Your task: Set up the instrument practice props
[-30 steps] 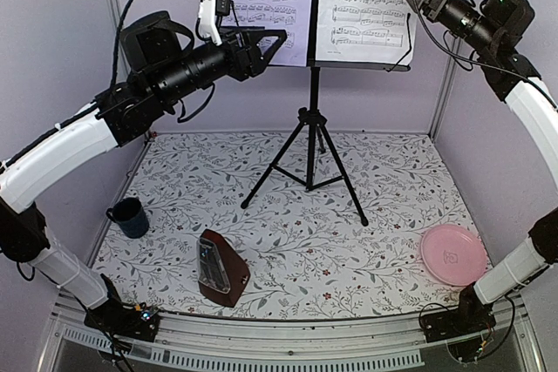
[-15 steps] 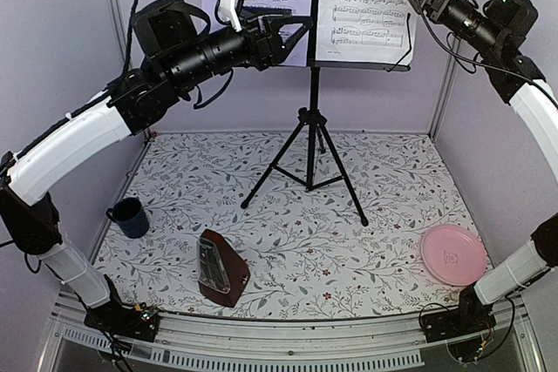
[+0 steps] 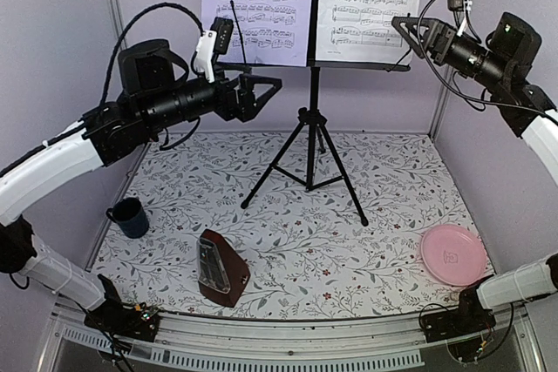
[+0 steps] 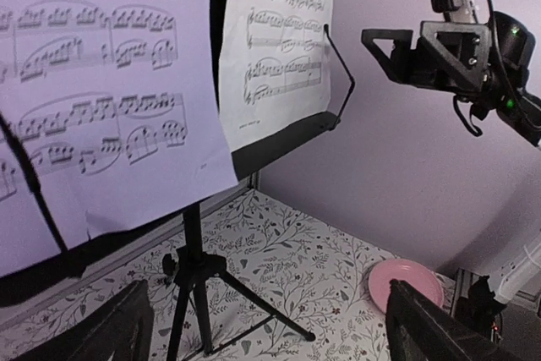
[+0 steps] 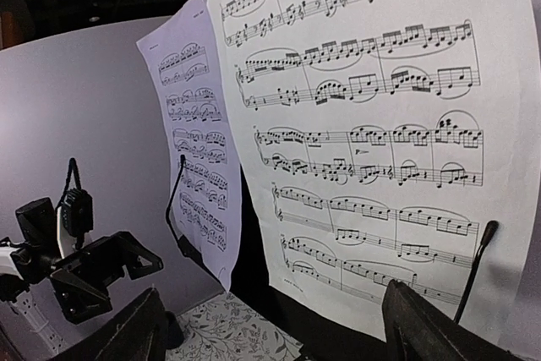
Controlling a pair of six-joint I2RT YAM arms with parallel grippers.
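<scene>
The black tripod music stand (image 3: 310, 150) stands at the back middle. Two white sheets of printed music rest on its desk, the left sheet (image 3: 257, 6) and the right sheet (image 3: 370, 2). The dark-red pyramid metronome (image 3: 220, 269) stands on the table at the front left. My left gripper (image 3: 266, 93) is open and empty, below the left sheet's lower edge. My right gripper (image 3: 403, 34) is open and empty, just off the right sheet's lower right corner. The left wrist view shows both sheets (image 4: 93, 82) (image 4: 287, 31) close up. The right wrist view shows them too (image 5: 372, 124) (image 5: 199, 166).
A dark blue mug (image 3: 131, 217) sits at the left edge of the floral table cover. A pink plate (image 3: 453, 254) lies at the front right, also in the left wrist view (image 4: 404, 283). The tripod legs spread over the back middle. Purple walls enclose three sides.
My left gripper rose toward the left sheet, then dropped down and back to the left. My right gripper came down from the right sheet's edge to its lower corner. The sheets have stayed in place.
</scene>
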